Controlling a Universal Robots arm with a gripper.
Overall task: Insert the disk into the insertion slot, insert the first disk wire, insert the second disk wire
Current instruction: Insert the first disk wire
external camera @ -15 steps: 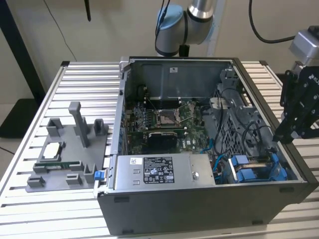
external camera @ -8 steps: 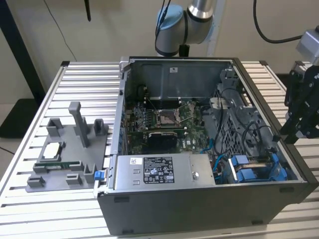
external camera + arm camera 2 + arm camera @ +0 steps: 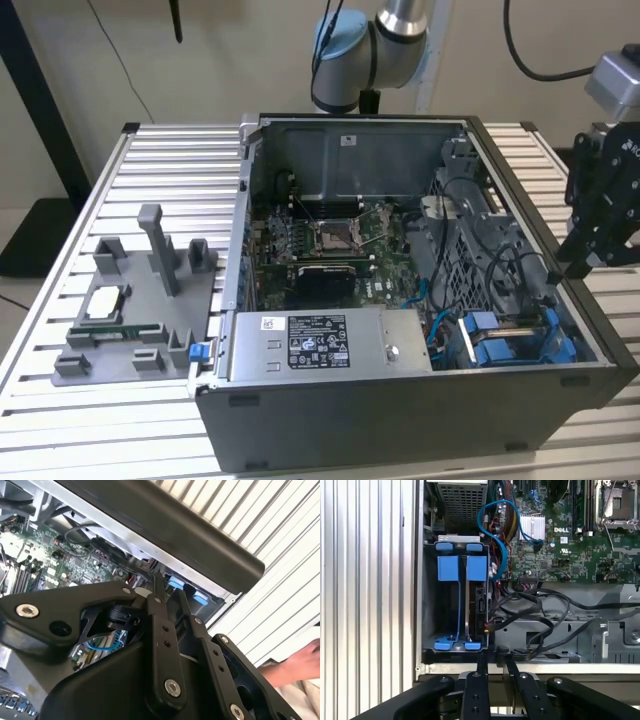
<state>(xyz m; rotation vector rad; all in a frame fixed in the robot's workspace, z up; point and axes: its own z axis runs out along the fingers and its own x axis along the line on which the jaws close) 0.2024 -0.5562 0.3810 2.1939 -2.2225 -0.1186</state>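
Grey sheet metal formed the open computer case (image 3: 400,420), which lay on the slatted aluminium tabletop (image 3: 170,160). At the case's corner nearest the end effector, the insertion slot (image 3: 431,605) was a narrow bay of the drive cage. The disk (image 3: 479,607) sat inside it on edge, with blue carrier tabs showing at both ends. A second blue carrier (image 3: 448,569) stood just beside it in the same cage. A blue wire (image 3: 496,535) looped from the cage toward the motherboard (image 3: 570,545) deeper in the case. Black wires (image 3: 540,612) ran up to the disk's side; whether any was plugged in could not be told. The black end effector (image 3: 495,659) hovered just outside the case wall by the cage. It was released, its fingers (image 3: 482,667) a narrow gap apart with nothing between them. Outside the case, on the side far from the end effector, a grey fixture tray (image 3: 130,300) rested on the tabletop.
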